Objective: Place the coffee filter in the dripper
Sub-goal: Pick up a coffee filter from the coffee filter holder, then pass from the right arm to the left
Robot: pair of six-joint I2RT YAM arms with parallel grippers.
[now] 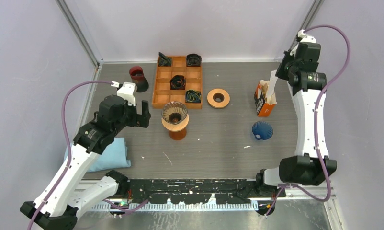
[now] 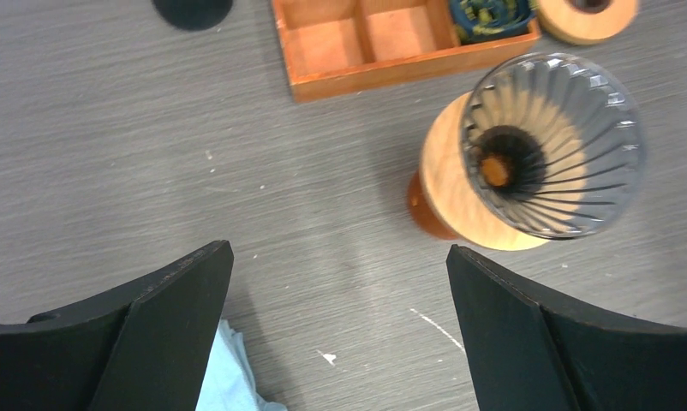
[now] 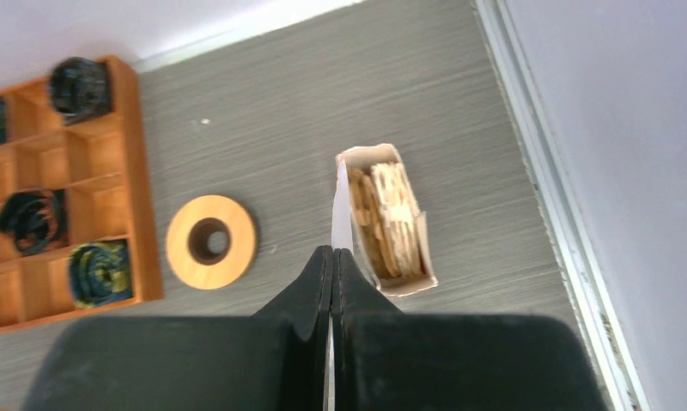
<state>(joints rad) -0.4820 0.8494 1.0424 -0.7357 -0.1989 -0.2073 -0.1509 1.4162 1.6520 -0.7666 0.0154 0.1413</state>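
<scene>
**Right tool pinching one paper filter over the box; dripper standing empty**

The coffee filter (image 1: pixel 273 86) is white, thin, flat paper, clamped at its upper end by the right tool (image 1: pixel 281 69), whose fingers are pressed together on it. It hangs with its long axis running down from the tool toward the open top of the filter box (image 1: pixel 263 108). From the right wrist the filter (image 3: pixel 340 201) is seen edge-on, as a narrow white strip along the box's left wall. Can't tell if its lower end is clear of the box mouth. The box is cardboard, orange outside, and holds a stack of brownish filters standing on edge.

The dripper (image 1: pixel 175 115) is well apart from it, left of centre on the grey wood-grain surface (image 1: pixel 219 143). It is a clear ribbed cone, mouth up, in a round pale wooden collar on an orange-brown base, with nothing inside the cone. The left tool (image 1: pixel 141 117) is just beside it, released, with its black jaws spread wide and holding nothing.

- A flat wooden ring (image 1: pixel 211 98) with a centre hole lies between the dripper and the box.
- A blue ribbed cone (image 1: pixel 262 130) lies on the surface near the box.
- A divided wooden tray (image 1: pixel 155 93) at the back has dark coiled bundles in several compartments, and the others are bare.
- A dark red cup (image 1: pixel 138 76) stands left of the tray.
- A folded light blue cloth (image 1: pixel 106 153) lies under the left arm.
</scene>
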